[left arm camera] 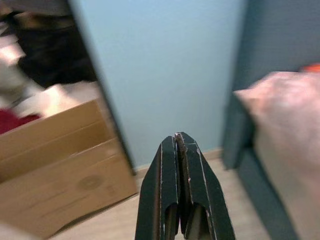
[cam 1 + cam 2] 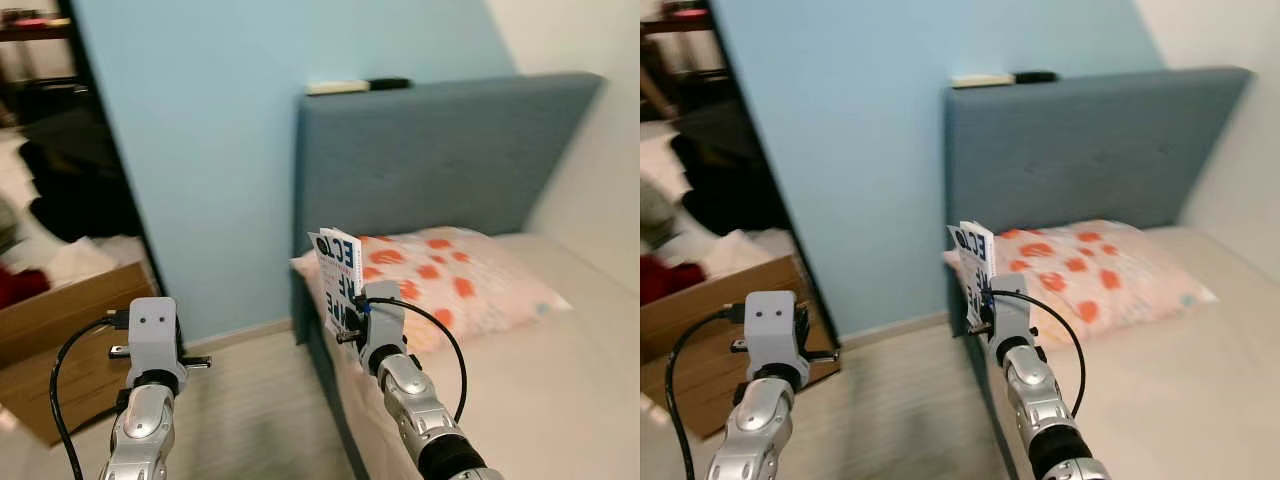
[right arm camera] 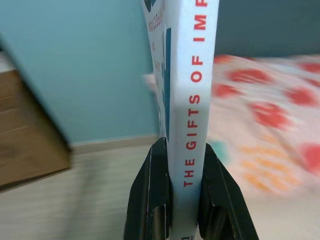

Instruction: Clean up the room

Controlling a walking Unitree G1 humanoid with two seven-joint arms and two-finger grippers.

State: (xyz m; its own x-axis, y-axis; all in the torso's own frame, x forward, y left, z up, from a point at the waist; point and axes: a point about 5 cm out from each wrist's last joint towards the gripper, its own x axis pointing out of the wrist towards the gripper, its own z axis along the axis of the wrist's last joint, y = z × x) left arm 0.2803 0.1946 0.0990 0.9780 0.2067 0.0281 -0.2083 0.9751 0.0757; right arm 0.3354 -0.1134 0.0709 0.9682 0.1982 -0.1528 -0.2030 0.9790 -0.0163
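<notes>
A: Surroundings?
B: One bed [image 2: 560, 390], blue headboard [image 2: 440, 150], one spotted pillow [image 2: 450, 275] — cardboard box at left, blue wall [image 2: 200, 150] ahead.
A: Held items?
B: One book [image 3: 187, 95], upright, clamped in the right claw [image 3: 186, 165] just before the pillow. Left claw [image 1: 179, 145] — fingers together, nothing held.

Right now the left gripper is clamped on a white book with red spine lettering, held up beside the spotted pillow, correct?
Not quite: the right gripper holds the book, as the right wrist view shows. The left gripper is shut on nothing. The spotted pillow sits beside it, as stated.
</notes>
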